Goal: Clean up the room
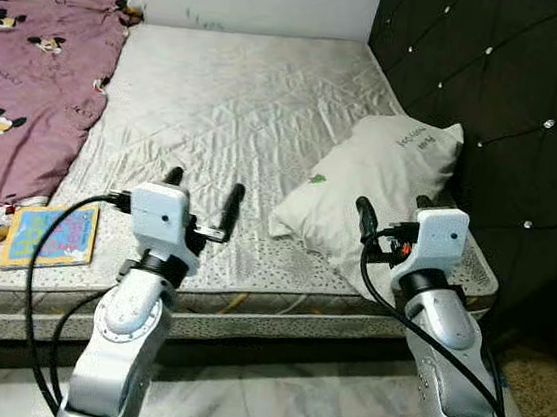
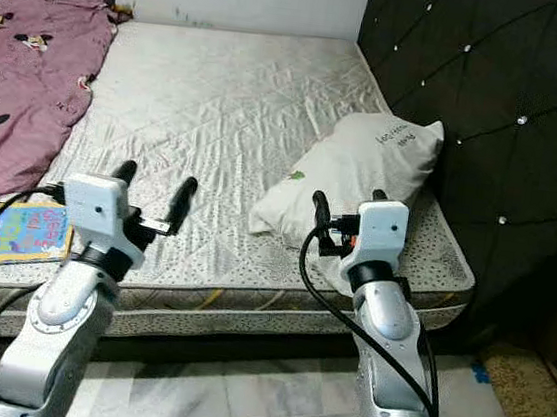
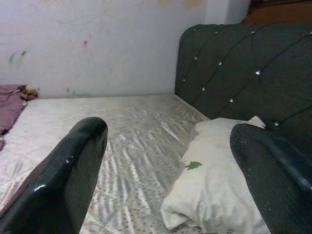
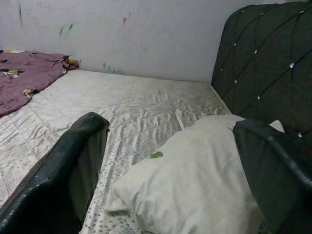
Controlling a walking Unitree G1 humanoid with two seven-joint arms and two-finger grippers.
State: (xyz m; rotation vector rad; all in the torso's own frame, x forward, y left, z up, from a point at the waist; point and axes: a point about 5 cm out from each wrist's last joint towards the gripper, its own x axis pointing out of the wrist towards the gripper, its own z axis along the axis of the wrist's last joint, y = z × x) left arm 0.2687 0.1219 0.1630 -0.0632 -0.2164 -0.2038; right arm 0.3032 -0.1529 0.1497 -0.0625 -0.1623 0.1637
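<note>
Right gripper (image 1: 395, 214): nearest the head camera at about 5 o'clock, raised over the bed's near edge with its black fingers spread and nothing between them, aimed at the white pillow, which its wrist view frames between the two fingers.
Left gripper (image 1: 203, 192): at about 7 o'clock, level with its partner, fingers likewise parted and empty, pointing across the bare sheet.
Pillow (image 1: 377, 185): at about 3 o'clock, slumped askew toward the near right corner of the mattress, one end leaning toward the headboard; likely the first item to be straightened, since both arms face that way.
Headboard (image 1: 492, 102): dark, tufted and studded, standing along the right side of the bed from 1 to 3 o'clock.
Mattress (image 1: 240, 104): covered in a wrinkled pale quilted sheet, running to the wall at 12 o'clock.
Blanket (image 1: 26, 79): mauve with cartoon mouse prints, bunched along the left side at 10 o'clock, seemingly left unfolded.
Book (image 1: 51, 235): a colourful children's book lying flat at 8 o'clock, on the mattress edge just beside the blanket's lower hem.
Stage of the tidy-up: by appearance barely begun, nothing yet gripped; the pillow sits closest to the right arm's reach.
</note>
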